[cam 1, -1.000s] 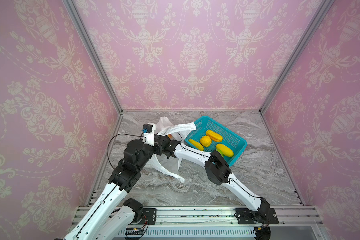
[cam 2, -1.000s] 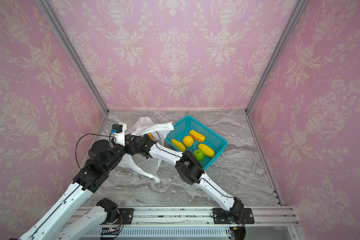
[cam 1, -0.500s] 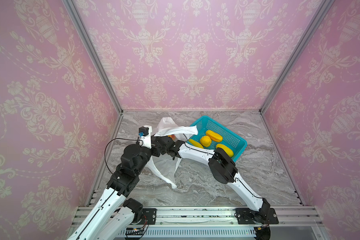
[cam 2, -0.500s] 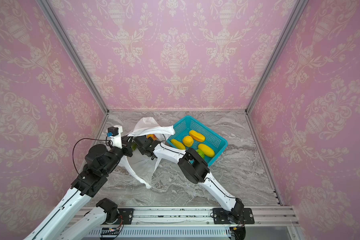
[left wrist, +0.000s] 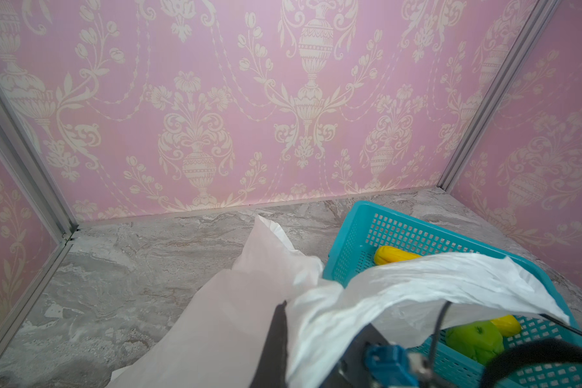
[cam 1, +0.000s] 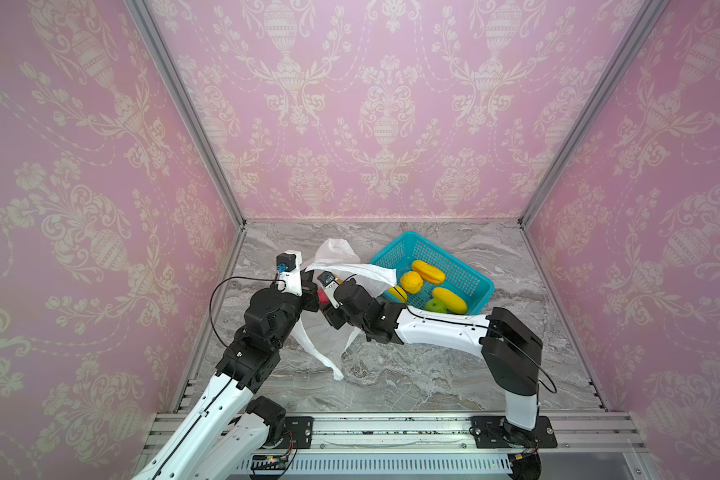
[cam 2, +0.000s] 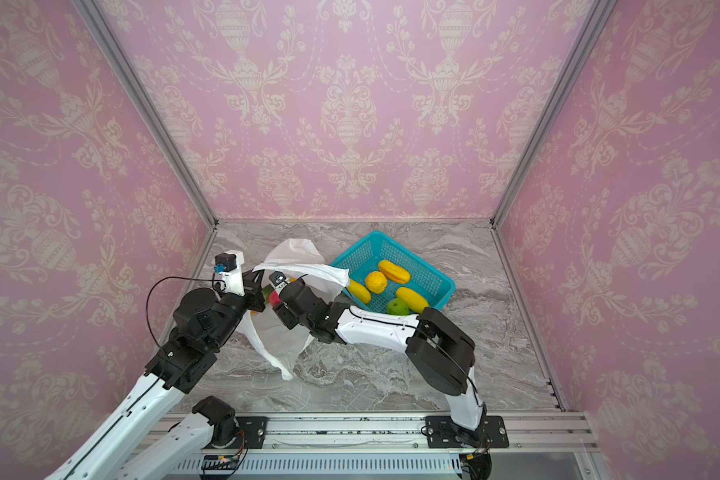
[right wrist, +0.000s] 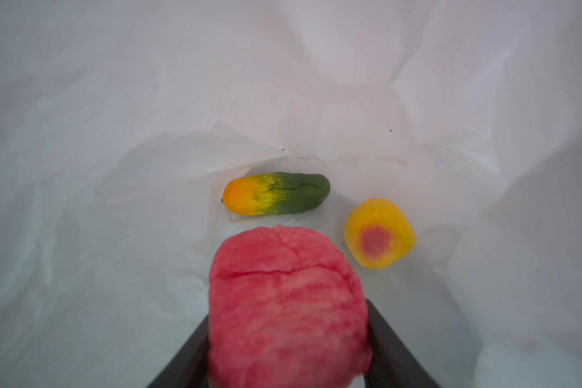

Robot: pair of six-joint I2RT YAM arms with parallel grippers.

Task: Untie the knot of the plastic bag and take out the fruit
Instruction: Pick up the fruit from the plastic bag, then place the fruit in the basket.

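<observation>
The white plastic bag stands open, and no knot shows. My left gripper is shut on the bag's edge and holds it up off the table. My right gripper is inside the bag, shut on a red fruit that fills the space between both fingers. In both top views that red fruit shows between the two wrists. Further inside the bag lie an orange-green oblong fruit and a yellow-peach fruit.
A teal mesh basket stands at the back right, touching the bag. It holds three yellow oblong fruits, a yellow round one and a green one. Pink walls close three sides.
My left arm has hardly moved and still holds up the bag's edge. My right wrist has risen in the bag's mouth.
</observation>
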